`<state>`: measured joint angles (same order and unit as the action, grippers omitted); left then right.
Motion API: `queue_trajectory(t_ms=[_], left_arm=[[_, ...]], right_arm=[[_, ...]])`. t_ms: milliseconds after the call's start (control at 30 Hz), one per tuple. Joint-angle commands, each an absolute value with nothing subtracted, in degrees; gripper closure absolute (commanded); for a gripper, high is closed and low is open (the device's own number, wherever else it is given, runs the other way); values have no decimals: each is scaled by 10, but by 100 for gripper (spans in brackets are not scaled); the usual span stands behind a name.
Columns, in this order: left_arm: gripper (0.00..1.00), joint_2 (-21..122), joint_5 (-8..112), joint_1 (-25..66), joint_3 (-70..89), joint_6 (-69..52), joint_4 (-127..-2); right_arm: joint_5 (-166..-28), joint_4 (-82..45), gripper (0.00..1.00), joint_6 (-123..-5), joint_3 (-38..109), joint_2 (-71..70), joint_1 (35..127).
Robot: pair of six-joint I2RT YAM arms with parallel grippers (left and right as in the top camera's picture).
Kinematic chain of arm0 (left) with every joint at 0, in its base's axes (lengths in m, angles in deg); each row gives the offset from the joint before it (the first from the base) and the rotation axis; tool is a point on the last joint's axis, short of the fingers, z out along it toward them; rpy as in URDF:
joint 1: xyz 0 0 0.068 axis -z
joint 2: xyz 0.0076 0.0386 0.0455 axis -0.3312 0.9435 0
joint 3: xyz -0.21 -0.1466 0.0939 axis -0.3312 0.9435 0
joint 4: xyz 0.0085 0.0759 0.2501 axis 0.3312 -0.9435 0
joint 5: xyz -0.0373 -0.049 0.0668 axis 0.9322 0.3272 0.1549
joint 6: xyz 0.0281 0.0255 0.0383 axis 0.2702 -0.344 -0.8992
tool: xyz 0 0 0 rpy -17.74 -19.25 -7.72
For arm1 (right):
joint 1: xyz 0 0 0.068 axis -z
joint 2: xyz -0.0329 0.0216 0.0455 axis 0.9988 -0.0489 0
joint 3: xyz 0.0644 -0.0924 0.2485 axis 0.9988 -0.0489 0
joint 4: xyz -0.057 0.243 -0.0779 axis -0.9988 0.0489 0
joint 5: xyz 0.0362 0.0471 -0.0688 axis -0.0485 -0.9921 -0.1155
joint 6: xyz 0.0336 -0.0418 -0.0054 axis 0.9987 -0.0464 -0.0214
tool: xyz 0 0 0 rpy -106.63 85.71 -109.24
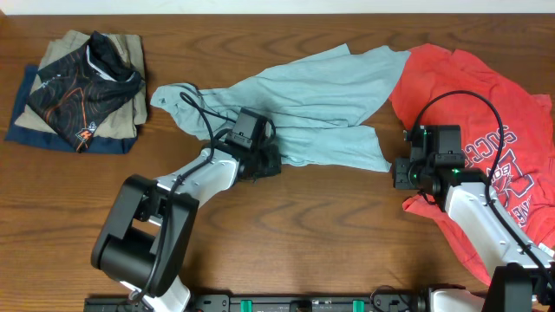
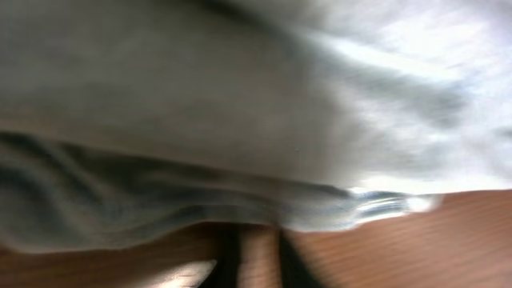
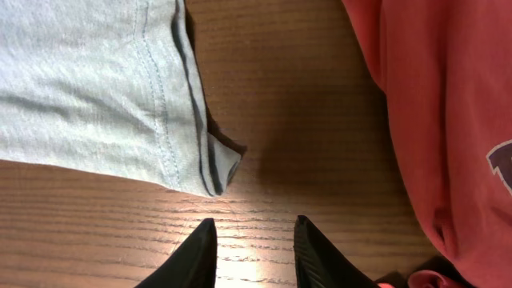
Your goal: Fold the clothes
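Folding barely begun: we see the blue shirt [image 1: 321, 95] lying crumpled across the tabletop [image 1: 329, 234] at mid-frame, the red shirt [image 1: 442, 69] heaped at right. The right gripper [image 3: 254, 224] shows jaws slightly apart, empty; the left gripper [image 1: 264, 162] presses into the blue hem, hold impossible to tell.

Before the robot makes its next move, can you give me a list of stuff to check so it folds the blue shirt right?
1. Right jaws apart and empty over the bare table: ok.
2. Blue shirt hem corner between the right jaws: not ok, it lies just ahead of them.
3. Left jaws pinching the blue shirt: cannot tell, that wrist view shows only blurry cloth.
4. Blue shirt spread flat: not ok, it is twisted and bunched.
5. Red shirt out of the right jaws: ok, it lies off to the side.
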<state>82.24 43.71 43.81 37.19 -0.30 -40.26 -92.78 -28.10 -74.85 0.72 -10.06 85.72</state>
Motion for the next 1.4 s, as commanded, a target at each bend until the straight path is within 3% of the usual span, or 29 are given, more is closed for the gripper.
queue_trajectory(t_ms=[0, 133, 767, 1000, 1367], left_arm=[[57, 835, 410, 434, 381, -4, -417], [45, 835, 411, 434, 381, -4, -413], [45, 854, 368, 452, 381, -4, -402], [91, 861, 368, 452, 381, -4, -413], [94, 840, 316, 420, 380, -4, -517]], right_arm=[[-919, -281, 66, -741, 5, -96, 853], [-919, -280, 66, -741, 5, -96, 853], [-920, -276, 65, -739, 5, -96, 853], [-920, -269, 65, -739, 5, -96, 853], [-898, -259, 64, -739, 5, -96, 854]])
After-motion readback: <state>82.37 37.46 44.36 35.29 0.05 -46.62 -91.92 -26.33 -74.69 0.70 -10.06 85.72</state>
